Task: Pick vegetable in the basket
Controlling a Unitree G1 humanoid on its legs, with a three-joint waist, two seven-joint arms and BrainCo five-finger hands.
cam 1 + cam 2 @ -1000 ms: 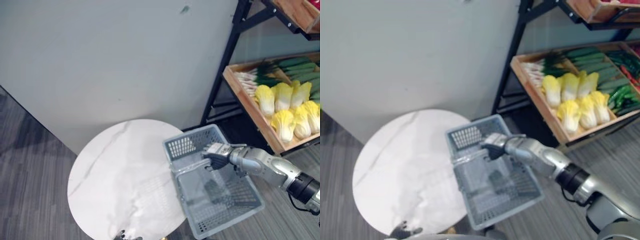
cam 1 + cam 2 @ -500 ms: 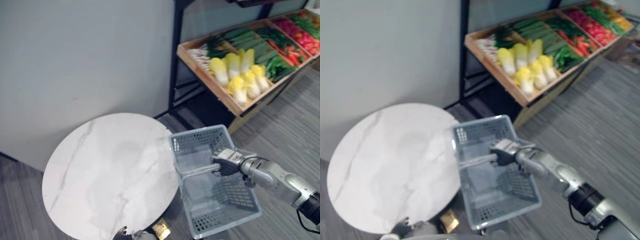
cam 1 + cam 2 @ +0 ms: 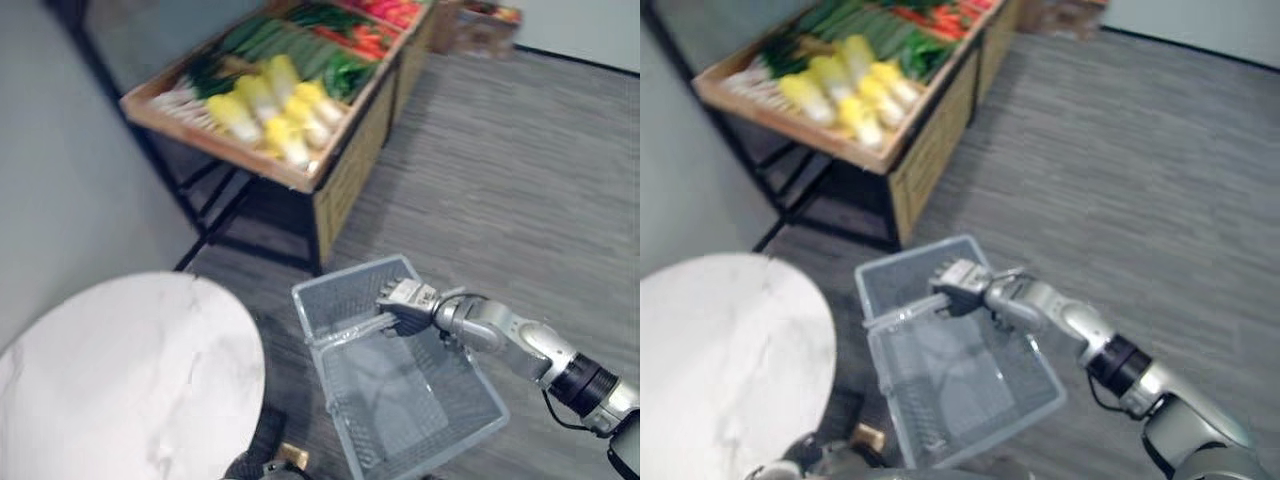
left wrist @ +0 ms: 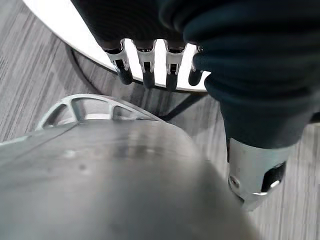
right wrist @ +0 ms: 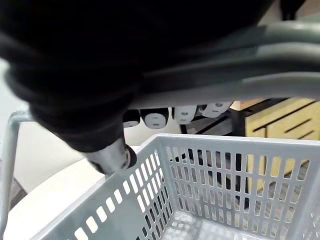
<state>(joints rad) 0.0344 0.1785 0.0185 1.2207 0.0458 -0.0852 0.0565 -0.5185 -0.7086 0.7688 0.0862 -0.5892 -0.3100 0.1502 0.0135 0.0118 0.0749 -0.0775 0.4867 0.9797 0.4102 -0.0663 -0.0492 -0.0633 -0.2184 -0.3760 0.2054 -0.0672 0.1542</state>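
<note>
The robot's right hand [image 3: 405, 300] is curling its fingers round the thin grey handle [image 3: 352, 333] of a perforated plastic basket [image 3: 345, 295], carrying it above ribbed grey carpet [image 3: 520, 180] beside a round, marble-patterned counter [image 3: 120, 380]. Pale yellow cabbages [image 3: 270, 112] are lying on a slanted wooden shelf [image 3: 275, 172], well apart from the basket. The left hand [image 4: 146, 62] is hanging with its fingers relaxed.

Soft even room light on my feed. Round white marble table top [image 3: 120, 370] glares brightest, grey plastic mesh basket [image 3: 348, 290] is evenly lit, and it's murky under the slanted wooden produce shelf [image 3: 350, 170].
</note>
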